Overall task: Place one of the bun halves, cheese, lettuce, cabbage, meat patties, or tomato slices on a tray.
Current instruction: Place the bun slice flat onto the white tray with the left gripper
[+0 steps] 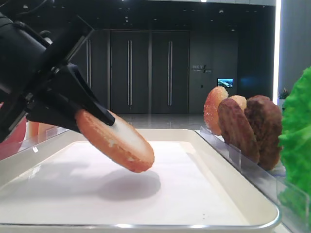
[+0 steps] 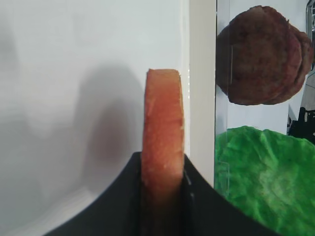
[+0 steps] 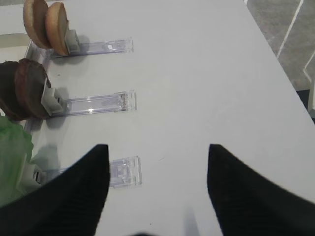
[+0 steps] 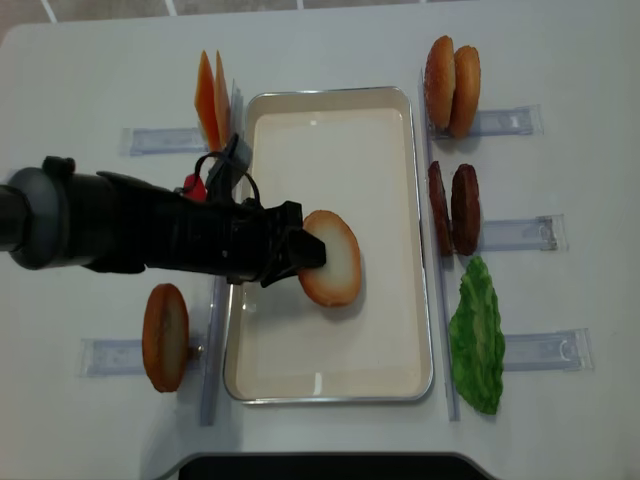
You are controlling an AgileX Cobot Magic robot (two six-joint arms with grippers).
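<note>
My left gripper (image 4: 306, 255) is shut on a bun half (image 4: 333, 258) with a golden crust and a pale flat face. I hold it tilted over the middle of the white tray (image 4: 425, 300). In the high exterior view the bun half (image 1: 116, 141) hangs a little above the liner, its shadow beneath it. The left wrist view shows the bun half (image 2: 163, 128) edge-on between the black fingers (image 2: 202, 196), near the tray's right rim (image 2: 199, 73). My right gripper (image 3: 156, 150) is open over bare table with nothing between its fingers.
Clear racks right of the tray hold two bun halves (image 4: 452, 72), two meat patties (image 4: 453, 208) and a lettuce leaf (image 4: 476, 335). On the left stand cheese slices (image 4: 210, 100) and another bun half (image 4: 165, 336). My right wrist view shows rack ends (image 3: 125, 172) just ahead.
</note>
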